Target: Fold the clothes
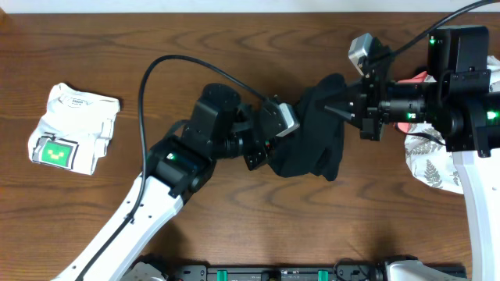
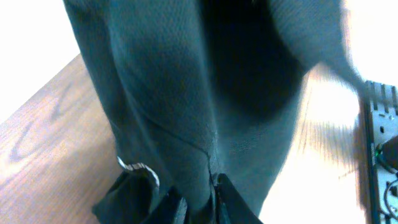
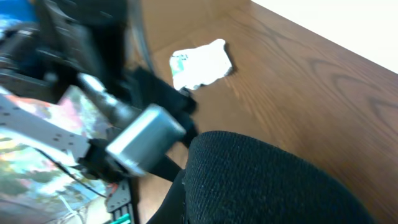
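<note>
table (image 1: pixel 234 31): dark brown wood grain, filling the overhead view; a black rail with green clips runs along its near edge
room: pale and washed out beyond the table edge in the wrist views; little there can be made out but a colourful patterned cloth in the right one
black garment (image 1: pixel 316 136): bunched and lifted between the two arms, right of the table's middle, hanging in loose folds with a small white mark low on the cloth in the left wrist view
step in hand: judged to be the start of a fold, with the garment held up off the wood and not yet spread flat
next move: likely calls for pulling the two holds apart so the cloth opens out, then laying it flat on bare wood before any crease is made
left gripper (image 1: pixel 269 148): fingers pinched on the garment's lower left edge, cloth caught between them in the left wrist view
right gripper (image 1: pixel 344 108): fingers closed on the upper right part of the garment
white folded shirt (image 1: pixel 72 126): lies at the far left, well apart from both arms, green square print facing up
patterned cloth (image 1: pixel 430 168): leaf-print pile at the right edge, under the right arm
</note>
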Tool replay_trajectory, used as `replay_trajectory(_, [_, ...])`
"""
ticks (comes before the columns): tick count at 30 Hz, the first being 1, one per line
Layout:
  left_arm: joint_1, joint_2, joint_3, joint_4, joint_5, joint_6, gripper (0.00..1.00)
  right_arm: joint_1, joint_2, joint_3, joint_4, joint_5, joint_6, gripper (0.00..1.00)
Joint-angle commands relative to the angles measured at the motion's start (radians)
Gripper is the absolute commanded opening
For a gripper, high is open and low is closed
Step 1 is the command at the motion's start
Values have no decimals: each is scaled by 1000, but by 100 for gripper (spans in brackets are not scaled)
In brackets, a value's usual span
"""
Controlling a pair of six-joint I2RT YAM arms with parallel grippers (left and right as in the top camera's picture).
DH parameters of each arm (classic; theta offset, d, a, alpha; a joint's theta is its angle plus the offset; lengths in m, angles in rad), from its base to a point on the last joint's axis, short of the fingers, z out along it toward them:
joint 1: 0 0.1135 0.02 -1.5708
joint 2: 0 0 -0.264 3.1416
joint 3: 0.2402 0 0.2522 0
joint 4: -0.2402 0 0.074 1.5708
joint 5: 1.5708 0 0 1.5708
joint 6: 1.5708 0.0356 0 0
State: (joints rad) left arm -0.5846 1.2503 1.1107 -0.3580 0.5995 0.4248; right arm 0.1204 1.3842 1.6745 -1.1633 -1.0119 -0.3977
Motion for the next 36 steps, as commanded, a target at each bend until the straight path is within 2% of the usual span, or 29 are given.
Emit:
replay_trajectory(1, [-1, -67, 20, 5, 18, 8, 14, 10, -25, 29, 2, 74, 20, 1])
replay_trajectory(10, [-1, -118, 20, 4, 17, -16, 11, 10, -25, 29, 7, 80, 27, 1])
replay_trajectory(12, [-1, -105, 19, 1, 17, -19, 79, 10, -25, 29, 7, 79, 27, 1])
replay_trajectory(13, [-1, -95, 19, 1, 14, -19, 98, 10, -25, 29, 7, 76, 27, 1])
replay_trajectory(19, [-1, -5, 19, 8, -40, -19, 98, 10, -25, 29, 7, 43, 27, 1])
replay_trajectory(29, [-1, 119, 19, 128, -39, -19, 99, 10, -25, 29, 7, 43, 35, 1])
replay_trajectory(31, [-1, 119, 19, 132, -39, -19, 86, 10, -25, 29, 7, 43, 35, 1])
replay_trajectory(33, [-1, 113, 19, 133, -39, -19, 57, 10, -25, 29, 8, 43, 35, 1])
replay_trajectory(34, [-1, 109, 19, 133, -39, -19, 27, 10, -25, 29, 8, 43, 35, 1])
replay_trajectory(35, [-1, 106, 19, 133, -39, -19, 12, 10, -25, 29, 8, 43, 35, 1])
replay_trajectory(36, [-1, 101, 19, 132, -39, -19, 6, 10, -25, 29, 8, 44, 35, 1])
